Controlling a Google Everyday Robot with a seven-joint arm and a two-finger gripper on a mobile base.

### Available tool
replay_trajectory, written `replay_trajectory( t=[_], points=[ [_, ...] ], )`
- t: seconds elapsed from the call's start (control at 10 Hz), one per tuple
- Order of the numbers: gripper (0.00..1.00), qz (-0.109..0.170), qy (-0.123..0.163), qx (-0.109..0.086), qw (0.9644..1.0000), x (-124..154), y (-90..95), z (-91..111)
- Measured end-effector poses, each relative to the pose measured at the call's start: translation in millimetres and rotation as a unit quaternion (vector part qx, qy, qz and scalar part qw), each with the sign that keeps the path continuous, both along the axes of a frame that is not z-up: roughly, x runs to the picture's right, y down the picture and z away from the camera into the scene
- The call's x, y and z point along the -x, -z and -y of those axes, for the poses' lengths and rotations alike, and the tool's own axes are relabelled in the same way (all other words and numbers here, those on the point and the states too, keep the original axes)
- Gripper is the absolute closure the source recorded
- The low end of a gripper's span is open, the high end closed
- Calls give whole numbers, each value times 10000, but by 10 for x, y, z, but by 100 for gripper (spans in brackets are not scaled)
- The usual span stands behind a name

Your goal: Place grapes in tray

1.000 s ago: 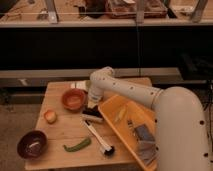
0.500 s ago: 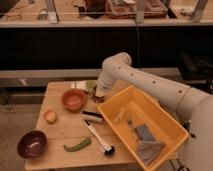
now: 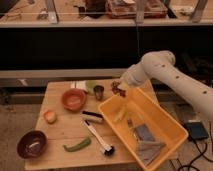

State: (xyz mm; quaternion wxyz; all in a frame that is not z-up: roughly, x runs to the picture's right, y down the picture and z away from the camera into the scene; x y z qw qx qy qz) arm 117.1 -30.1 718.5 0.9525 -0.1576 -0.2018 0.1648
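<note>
The arm has been swung toward the upper right of the frame since the earlier frame, and the pincer [image 3: 121, 86] is now seen at centre, holding the grapes [image 3: 116, 87] near the far edge of the surface [image 3: 57, 127]. The grapes are pinched. The tray [image 3: 165, 120], at lower right, is shown without them. The placing is judged still to be done; the orange bowl [image 3: 73, 99] lies at left.
</note>
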Motion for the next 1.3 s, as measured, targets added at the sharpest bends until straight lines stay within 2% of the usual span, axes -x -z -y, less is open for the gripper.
replay_trajectory(
  t=[0.1, 0.2, 0.3, 0.5, 0.6, 0.7, 0.8, 1.0, 1.2, 1.3],
  points=[
    [80, 13, -6, 40, 10000, -208, 91, -42],
    [68, 47, 123, 165, 9998, -456, 183, -112],
    [59, 72, 252, 290, 9992, -586, 222, -182],
    [40, 77, 565, 602, 9966, -743, 265, -380],
    [28, 72, 772, 818, 9936, -745, 238, -556],
    [22, 78, 907, 943, 9914, -707, 216, -673],
    [20, 95, 1102, 1091, 9879, -615, 154, -867],
    [20, 116, 1481, 1258, 9809, -241, 7, -1282],
    [20, 133, 1659, 1289, 9776, -29, -66, -1527],
    [20, 132, 1677, 1293, 9772, -13, -72, -1556]
  ],
)
